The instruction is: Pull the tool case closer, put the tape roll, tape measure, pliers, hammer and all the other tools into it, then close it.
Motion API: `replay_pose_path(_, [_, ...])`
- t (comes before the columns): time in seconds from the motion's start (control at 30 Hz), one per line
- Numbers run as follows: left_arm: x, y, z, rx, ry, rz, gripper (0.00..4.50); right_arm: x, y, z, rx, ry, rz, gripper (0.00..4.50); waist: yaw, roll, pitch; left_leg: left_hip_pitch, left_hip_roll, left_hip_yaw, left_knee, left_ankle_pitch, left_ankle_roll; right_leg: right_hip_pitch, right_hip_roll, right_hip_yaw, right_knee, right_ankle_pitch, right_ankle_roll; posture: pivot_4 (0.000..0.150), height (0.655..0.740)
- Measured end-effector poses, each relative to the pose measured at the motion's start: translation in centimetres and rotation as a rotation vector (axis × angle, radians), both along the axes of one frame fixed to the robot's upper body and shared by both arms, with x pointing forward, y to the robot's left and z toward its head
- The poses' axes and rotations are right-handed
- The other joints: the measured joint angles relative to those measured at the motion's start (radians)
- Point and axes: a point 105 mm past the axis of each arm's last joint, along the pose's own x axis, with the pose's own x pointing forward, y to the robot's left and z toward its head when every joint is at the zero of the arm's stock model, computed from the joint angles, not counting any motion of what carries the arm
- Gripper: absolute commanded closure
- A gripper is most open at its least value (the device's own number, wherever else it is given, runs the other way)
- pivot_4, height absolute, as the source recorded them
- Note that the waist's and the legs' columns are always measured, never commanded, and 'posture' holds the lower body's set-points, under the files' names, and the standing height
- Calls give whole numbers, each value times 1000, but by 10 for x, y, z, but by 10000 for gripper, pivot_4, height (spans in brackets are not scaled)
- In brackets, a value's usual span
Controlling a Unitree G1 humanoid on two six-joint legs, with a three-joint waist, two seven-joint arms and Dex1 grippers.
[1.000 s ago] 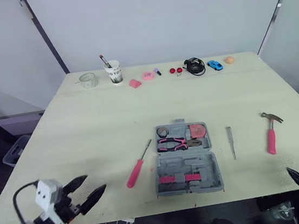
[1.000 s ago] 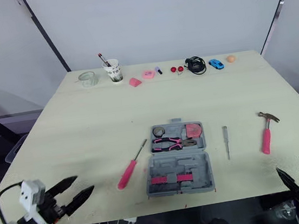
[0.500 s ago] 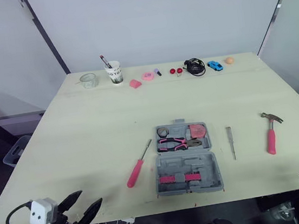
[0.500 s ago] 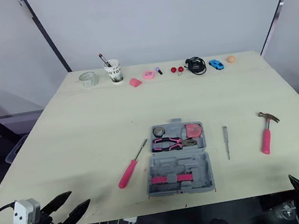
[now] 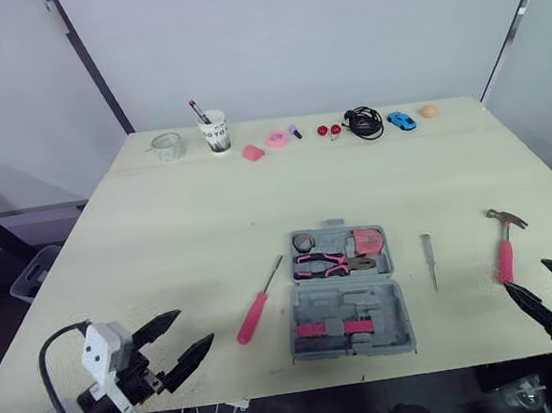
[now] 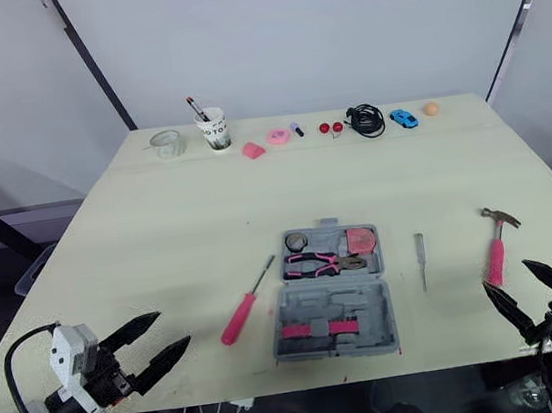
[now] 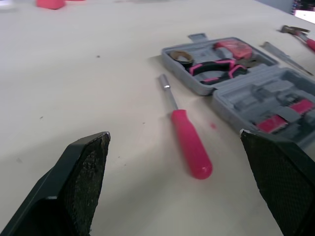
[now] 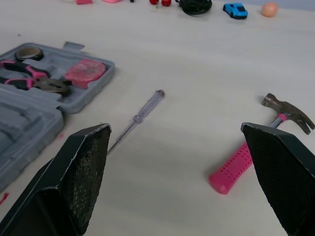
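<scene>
Looking down over the table (image 5: 158,231), I see the tool case (image 5: 348,303) lying open near the middle of the front edge, its lid half toward me and its tray half away. In the tray sit the tape roll (image 5: 303,242) at the left end, the pliers (image 5: 331,262) with pink grips across the middle, and the pink tape measure (image 5: 364,242) at the right end. Just left of the case a screwdriver (image 5: 258,304) with a pink handle lies slanted on the surface, handle toward the front edge. To the right of the case a thin clear-handled screwdriver (image 5: 430,260) lies apart from it, and further right is the hammer (image 5: 504,244), head away from me and pink handle pointing at the front edge. My left gripper (image 5: 195,327) hovers at the front left corner, fingers spread wide and holding nothing, well apart from the pink screwdriver. My right gripper (image 5: 526,276) hangs at the front right corner, also spread and empty, with the hammer's handle end just beside it. Along the back edge stands a row of other things: a clear round container (image 5: 167,145), a cup (image 5: 213,132) with pens, some small pink pieces (image 5: 275,139), a coiled black cable (image 5: 361,122), a blue toy car (image 5: 402,121) and an orange ball (image 5: 429,111).
</scene>
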Motion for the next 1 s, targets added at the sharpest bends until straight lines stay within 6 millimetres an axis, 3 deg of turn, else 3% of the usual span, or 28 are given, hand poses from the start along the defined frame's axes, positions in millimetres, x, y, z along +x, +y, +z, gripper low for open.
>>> replay_pose_path(0.23, [10, -27, 22, 59, -60, -236, 0, 30, 34, -1, 86, 2, -5, 377, 0, 1, 1, -1, -1, 0, 0, 0, 0, 0, 1, 0, 0, 0, 0, 1500, 7400])
replay_pose_path(0.4, [17, -40, 34, 78, -92, -345, 0, 45, 44, -7, 79, 22, -33, 377, -1, 0, 1, -2, -4, 0, 0, 0, 0, 0, 1, 0, 0, 0, 0, 1500, 7400])
replay_pose_path(0.6, [17, -61, 43, 69, -90, -488, 0, 64, 41, -33, 35, 104, -114, 377, -2, 0, 1, -2, -5, 0, 0, 0, 0, 0, 2, 1, 0, 0, 0, 1500, 7400])
replay_pose_path(0.67, [22, -75, 61, 60, -125, -572, 0, 79, 53, -52, 52, 147, -157, 377, -2, -1, 1, -1, -4, -1, 0, 0, 0, 0, 4, 1, 0, 0, 0, 1500, 7400])
replay_pose_path(0.77, [24, -83, 72, 71, -149, -618, 0, 85, 63, -69, 57, 196, -161, 377, -3, 0, 1, -1, -4, -1, 0, 0, 0, 0, 5, 2, 1, 0, 0, 1500, 7400])
replay_pose_path(1.0, [29, -90, 83, 70, -157, -652, 0, 99, 82, -83, 67, 211, -175, 377, -14, 0, 1, -1, -4, -1, 0, 0, 0, 0, 6, 4, 1, 1, 1, 1500, 7400])
